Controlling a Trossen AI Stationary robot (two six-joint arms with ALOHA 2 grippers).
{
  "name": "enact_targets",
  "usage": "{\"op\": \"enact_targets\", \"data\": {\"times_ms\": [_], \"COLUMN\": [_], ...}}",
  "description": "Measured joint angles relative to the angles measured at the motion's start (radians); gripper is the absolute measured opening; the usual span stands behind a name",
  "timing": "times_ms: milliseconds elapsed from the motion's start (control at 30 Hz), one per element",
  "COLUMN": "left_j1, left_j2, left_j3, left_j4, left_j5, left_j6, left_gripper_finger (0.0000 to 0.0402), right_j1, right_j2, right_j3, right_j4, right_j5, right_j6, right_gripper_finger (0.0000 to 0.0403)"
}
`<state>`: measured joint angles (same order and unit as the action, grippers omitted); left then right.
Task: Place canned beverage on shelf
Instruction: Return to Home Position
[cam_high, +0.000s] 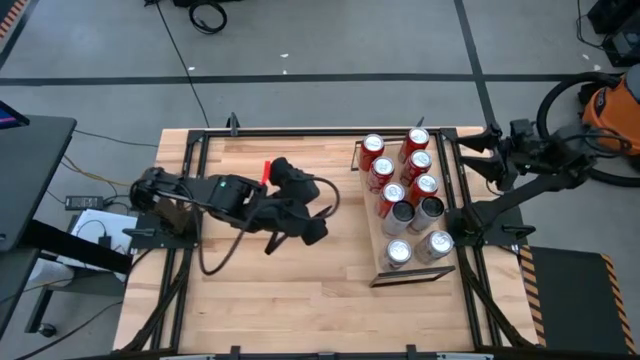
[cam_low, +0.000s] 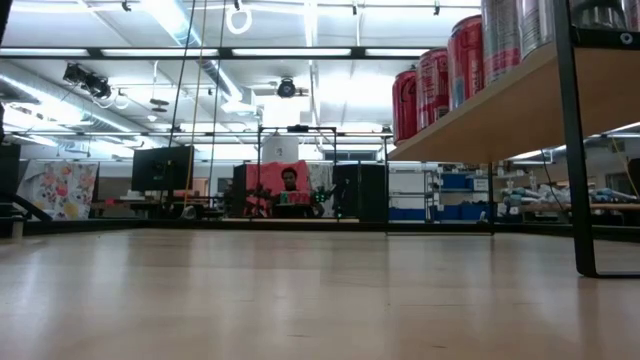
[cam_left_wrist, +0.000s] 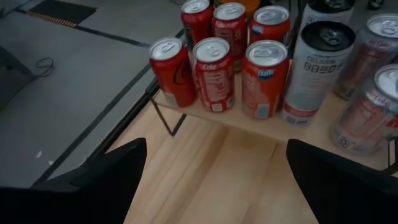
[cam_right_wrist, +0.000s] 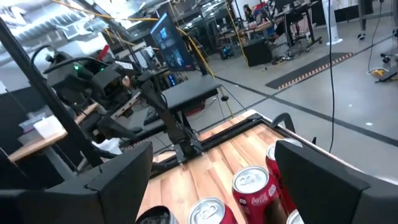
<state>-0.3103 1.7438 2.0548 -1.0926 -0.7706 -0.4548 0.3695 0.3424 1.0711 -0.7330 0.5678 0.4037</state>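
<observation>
Site: robotics lab in an open workshop hall. Evidence:
- grey concrete floor with dark tape lines
- my light plank tabletop framed in black metal rails
- long white ceiling strip lights
- loose black cables
- orange machine with black hose
- lit blue monitor and cluttered workbenches, beyond my right gripper

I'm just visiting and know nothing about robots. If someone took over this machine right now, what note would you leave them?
Left gripper: open, empty, over the middle of the table, facing the shelf.
Right gripper: open, empty, at the table's right side, just above the shelf.
Ten cans stand upright on the shelf in two rows. None is on the table or in a gripper.
Done: stocking looks complete.
Left: probably only parking both arms.
</observation>
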Motion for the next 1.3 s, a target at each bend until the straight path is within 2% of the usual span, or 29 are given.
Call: {"op": "enact_targets", "data": {"times_ms": [333, 667, 967, 1167, 1300], "left_j1": [-0.002, 0.0, 0.006, 0.013, 0.028], "left_j2": [-0.214, -0.417, -0.551, -0.635, -0.703], "left_j3": [-0.325, -0.641, -0.906, -1.096, -1.205], "left_j4": [0.24, 0.481, 0.651, 0.814, 0.864], "left_j5": [0.001, 0.001, -0.004, -0.015, -0.016], "left_j6": [-0.09, -0.166, -0.315, -0.38, -0.421], "left_gripper_finger": [0.0398, 0.0398, 0.0398, 0.0398, 0.0398], "right_j1": [0.0, 0.0, 0.0, 0.0, 0.0], "right_j2": [-0.113, -0.22, -0.338, -0.339, -0.339], "right_j3": [-0.128, -0.197, -0.305, -0.344, -0.346], "right_j4": [0.008, 0.116, 0.206, 0.242, 0.242], "right_j5": [0.009, -0.012, -0.018, 0.002, -0.005], "right_j6": [0.091, 0.075, 0.077, 0.072, 0.083], "right_gripper_finger": [0.0347, 0.0347, 0.0347, 0.0347, 0.0347]}}
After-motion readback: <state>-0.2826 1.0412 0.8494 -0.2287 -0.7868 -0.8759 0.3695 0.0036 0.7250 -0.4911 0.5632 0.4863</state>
